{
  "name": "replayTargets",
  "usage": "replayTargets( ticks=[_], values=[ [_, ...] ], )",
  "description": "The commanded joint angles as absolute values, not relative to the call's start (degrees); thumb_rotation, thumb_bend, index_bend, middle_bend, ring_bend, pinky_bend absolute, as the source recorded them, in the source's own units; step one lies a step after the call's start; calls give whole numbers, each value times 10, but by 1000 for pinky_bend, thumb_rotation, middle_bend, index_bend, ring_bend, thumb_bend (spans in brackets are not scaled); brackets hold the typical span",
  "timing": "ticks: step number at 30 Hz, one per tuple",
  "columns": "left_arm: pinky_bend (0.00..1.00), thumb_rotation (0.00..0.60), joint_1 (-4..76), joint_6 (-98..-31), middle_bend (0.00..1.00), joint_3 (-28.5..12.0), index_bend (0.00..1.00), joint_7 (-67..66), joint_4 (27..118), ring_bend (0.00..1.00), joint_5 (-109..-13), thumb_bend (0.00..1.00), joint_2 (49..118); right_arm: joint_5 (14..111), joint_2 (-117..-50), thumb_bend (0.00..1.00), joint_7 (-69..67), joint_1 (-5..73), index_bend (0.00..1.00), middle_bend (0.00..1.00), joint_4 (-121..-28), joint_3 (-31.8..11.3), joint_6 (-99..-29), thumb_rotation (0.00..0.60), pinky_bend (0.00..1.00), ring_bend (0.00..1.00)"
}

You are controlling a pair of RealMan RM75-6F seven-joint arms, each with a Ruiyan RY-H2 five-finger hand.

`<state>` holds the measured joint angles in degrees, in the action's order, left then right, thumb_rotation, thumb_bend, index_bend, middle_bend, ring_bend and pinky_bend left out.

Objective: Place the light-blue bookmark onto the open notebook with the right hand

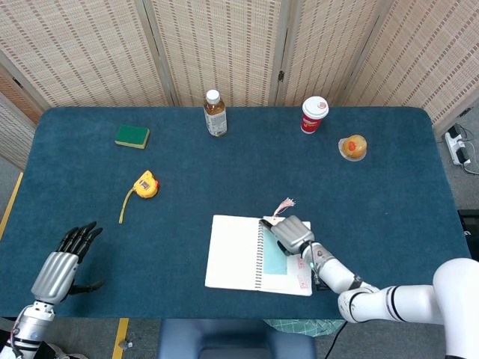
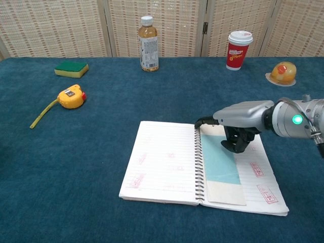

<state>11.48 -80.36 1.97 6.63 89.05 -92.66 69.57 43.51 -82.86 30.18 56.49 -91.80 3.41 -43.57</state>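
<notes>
- Blue table point(image 1: 389, 194) fills both views, everything laid out on it.
- Open notebook point(image 2: 162, 164) sits near the front edge, spiral spine running down its middle, lined pages either side.
- Light-blue bookmark point(image 2: 219, 164) lies flat on the notebook's right page, just beside the spine, its far end under the hand; a pink tassel point(image 1: 284, 204) pokes out past the top edge of the notebook in the head view.
- Right hand point(image 2: 238, 121) is over the top of that right page, fingers curled down onto the bookmark's upper end; whether it pinches the bookmark or only touches it, I cannot tell.
- Left hand point(image 1: 63, 262) hovers over the near left corner of the table, dark fingers spread, holding nothing.
- Along the far edge: tea bottle point(image 2: 148, 44), red paper cup point(image 2: 238, 49), an orange bun point(image 2: 283, 72) on the right.
- Green sponge point(image 2: 71, 68) at far left, yellow tape measure point(image 2: 71, 97) just nearer, its tape trailing out.
</notes>
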Motion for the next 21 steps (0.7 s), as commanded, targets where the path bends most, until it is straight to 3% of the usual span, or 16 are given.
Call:
replayTargets(
  ticks=[1,11,21],
  values=[
    [0,600,115,-804,38,20,47,64,891,0,-927,139,696,446,-822,666,292,560,98,992,-925,34,-435,599,1000,1000],
    [0,600,115,-802,39,22,47,63,892,0,-928,140,696,493,-794,667,264,532,115,991,-939,31,-462,600,1000,1000],
    [0,600,117,-799,38,21,46,60,893,0,-927,138,698,461,-809,666,240,540,116,991,-890,10,-420,600,1000,1000]
  ],
)
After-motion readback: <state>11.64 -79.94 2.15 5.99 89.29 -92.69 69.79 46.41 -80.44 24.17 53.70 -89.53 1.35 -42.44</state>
